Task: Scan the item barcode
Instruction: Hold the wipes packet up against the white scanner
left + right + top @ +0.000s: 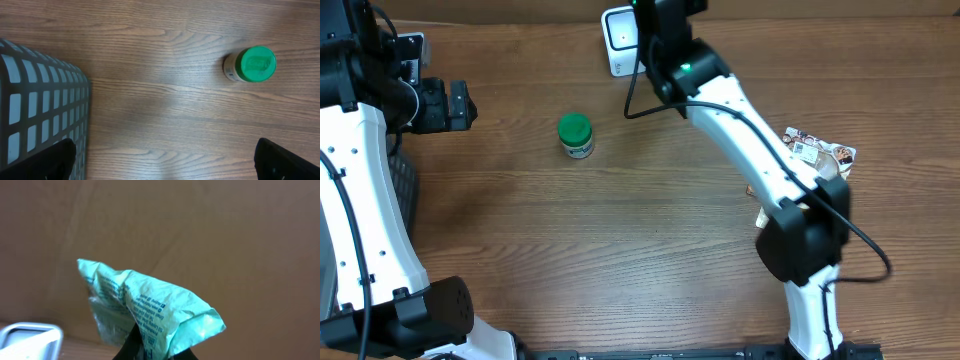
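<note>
Right end effector point(146, 347) is closed on a crumpled green packet point(150, 305), pinched at its lower edge and held clear of the counter point(620, 230), just beside the white scanner point(617, 40) at the far edge. In the right wrist view the scanner's top corner shows low and to the left of the packet, near it but apart. Small print shows on the face turned to that camera. No barcode can be made out there, and I cannot tell which face carries it. Step in hand, by my judgement: presenting the packet to the scanner window. Done well, the code is turned square to the window, the film kept as flat as the pinch allows, since creases could break up the code, and the packet held steady. Left end effector point(165, 159) is wide open and holds nothing, over bare counter between a grey mesh basket point(40, 110) and a green-lidded jar point(576, 136). The counter's far edge lies close behind the scanner, so turning is best done at the wrist. The middle of the counter offers room to withdraw, with the jar left of that path and a printed snack pack point(817, 150) on the right.
</note>
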`<control>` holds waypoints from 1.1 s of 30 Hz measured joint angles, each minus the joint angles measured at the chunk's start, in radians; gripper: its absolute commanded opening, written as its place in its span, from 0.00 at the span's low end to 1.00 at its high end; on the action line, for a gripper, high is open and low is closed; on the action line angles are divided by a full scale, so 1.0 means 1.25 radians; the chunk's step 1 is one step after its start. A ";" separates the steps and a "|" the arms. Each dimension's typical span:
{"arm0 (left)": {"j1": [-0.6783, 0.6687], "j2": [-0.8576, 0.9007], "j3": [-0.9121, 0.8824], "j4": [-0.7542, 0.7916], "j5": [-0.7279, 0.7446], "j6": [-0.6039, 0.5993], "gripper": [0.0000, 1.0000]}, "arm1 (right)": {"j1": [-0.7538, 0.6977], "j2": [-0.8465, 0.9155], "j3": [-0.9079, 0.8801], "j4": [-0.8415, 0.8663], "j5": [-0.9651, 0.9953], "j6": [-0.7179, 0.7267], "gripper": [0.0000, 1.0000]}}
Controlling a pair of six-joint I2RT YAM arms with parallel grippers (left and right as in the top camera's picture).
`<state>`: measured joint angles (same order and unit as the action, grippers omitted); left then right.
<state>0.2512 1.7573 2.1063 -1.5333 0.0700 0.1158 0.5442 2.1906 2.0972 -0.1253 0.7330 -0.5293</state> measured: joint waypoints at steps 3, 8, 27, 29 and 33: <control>0.000 0.000 0.000 0.000 0.000 0.000 1.00 | 0.000 0.058 0.000 0.122 0.019 -0.132 0.04; 0.000 0.000 0.000 0.000 0.000 0.000 1.00 | 0.001 0.150 0.000 0.251 0.024 -0.279 0.04; 0.000 0.000 0.000 0.000 0.000 0.000 1.00 | 0.010 0.274 0.000 0.261 -0.164 -0.586 0.04; 0.000 0.000 0.000 0.000 0.000 0.000 0.99 | 0.012 0.285 0.000 0.261 -0.169 -0.600 0.04; 0.000 0.000 0.000 0.000 0.000 0.000 0.99 | 0.016 0.292 0.000 0.262 -0.175 -0.613 0.04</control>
<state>0.2512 1.7573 2.1063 -1.5333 0.0700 0.1158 0.5648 2.5561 2.0968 0.2016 0.5140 -1.2961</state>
